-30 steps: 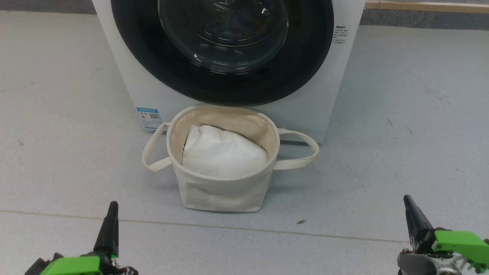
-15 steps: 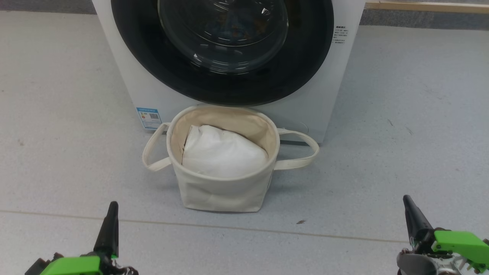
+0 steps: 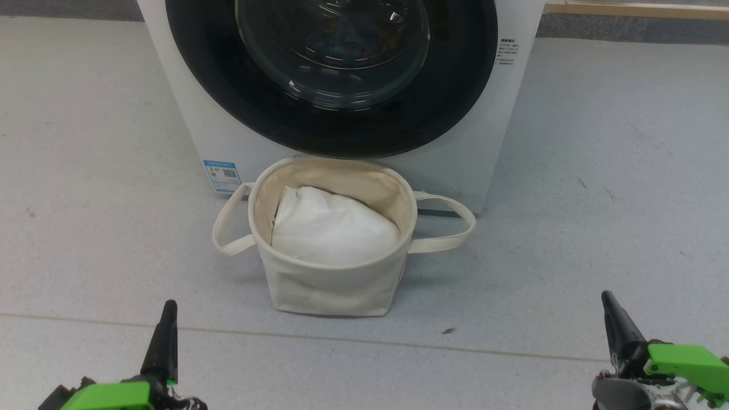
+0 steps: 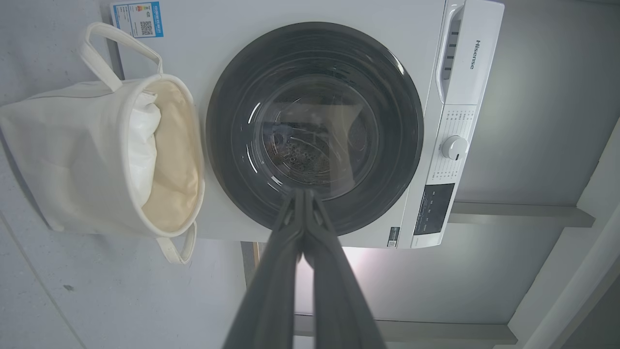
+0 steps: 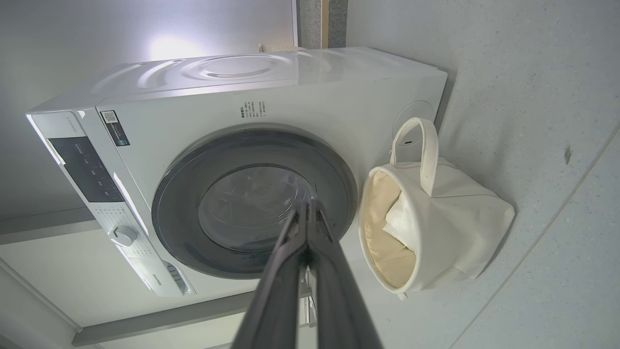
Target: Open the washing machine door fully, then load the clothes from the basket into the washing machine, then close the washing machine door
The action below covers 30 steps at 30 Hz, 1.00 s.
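Ahead of left claw and right claw, both pressed together and empty, canvas basket is sitting below shut washing machine door; both claws are staying still, clear of it

The washing machine door is shiny black with clear glass. The washing machine is smooth and white. The basket is soft cream cloth. The floor is matt grey.

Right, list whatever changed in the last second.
Nothing visibly changed. The washing machine door stays shut, the basket sits before it holding the white bundle, and the left end effector and right end effector stay shut, low at the head view's corners.
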Tool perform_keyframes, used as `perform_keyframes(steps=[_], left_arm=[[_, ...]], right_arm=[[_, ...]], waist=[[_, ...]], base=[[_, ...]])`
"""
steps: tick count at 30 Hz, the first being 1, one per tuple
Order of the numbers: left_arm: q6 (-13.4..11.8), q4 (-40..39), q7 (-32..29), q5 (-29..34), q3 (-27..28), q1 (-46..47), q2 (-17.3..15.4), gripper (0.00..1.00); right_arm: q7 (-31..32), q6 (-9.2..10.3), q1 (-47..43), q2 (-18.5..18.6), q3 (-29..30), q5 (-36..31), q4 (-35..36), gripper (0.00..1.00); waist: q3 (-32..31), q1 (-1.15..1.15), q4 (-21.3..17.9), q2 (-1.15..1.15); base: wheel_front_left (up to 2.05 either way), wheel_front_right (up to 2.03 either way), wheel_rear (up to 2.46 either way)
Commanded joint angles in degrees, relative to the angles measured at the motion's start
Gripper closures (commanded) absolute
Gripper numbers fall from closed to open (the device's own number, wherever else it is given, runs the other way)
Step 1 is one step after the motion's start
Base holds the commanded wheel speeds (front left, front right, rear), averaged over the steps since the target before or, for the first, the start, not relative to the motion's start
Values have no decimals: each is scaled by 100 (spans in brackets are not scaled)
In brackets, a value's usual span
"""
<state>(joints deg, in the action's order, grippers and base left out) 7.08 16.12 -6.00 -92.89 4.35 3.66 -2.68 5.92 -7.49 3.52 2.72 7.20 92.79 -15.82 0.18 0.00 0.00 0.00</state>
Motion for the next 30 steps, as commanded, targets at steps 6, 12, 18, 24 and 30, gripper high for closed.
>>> perform_keyframes(steps=[6, 12, 18, 24, 30], left_arm=[[41, -209, -31, 55, 196, 251, -39, 100], [41, -209, -33, 57, 199, 252, -38, 100], [41, -209, -35, 58, 201, 252, -36, 100], [41, -209, -36, 60, 203, 252, -35, 100], [41, -209, -38, 62, 205, 252, -33, 100]], right_arm=[[37, 0, 264, 37, -93, -42, 180, 100], [39, 0, 264, 35, -90, -44, 180, 100], [41, 0, 264, 34, -88, -46, 180, 100], [43, 0, 265, 32, -86, -48, 180, 100], [45, 0, 265, 31, -84, -49, 180, 100]], waist=[[0, 0, 0, 0], [0, 0, 0, 0], [0, 0, 0, 0], [0, 0, 0, 0], [0, 0, 0, 0]], base=[[0, 0, 0], [0, 0, 0], [0, 0, 0], [0, 0, 0], [0, 0, 0]])
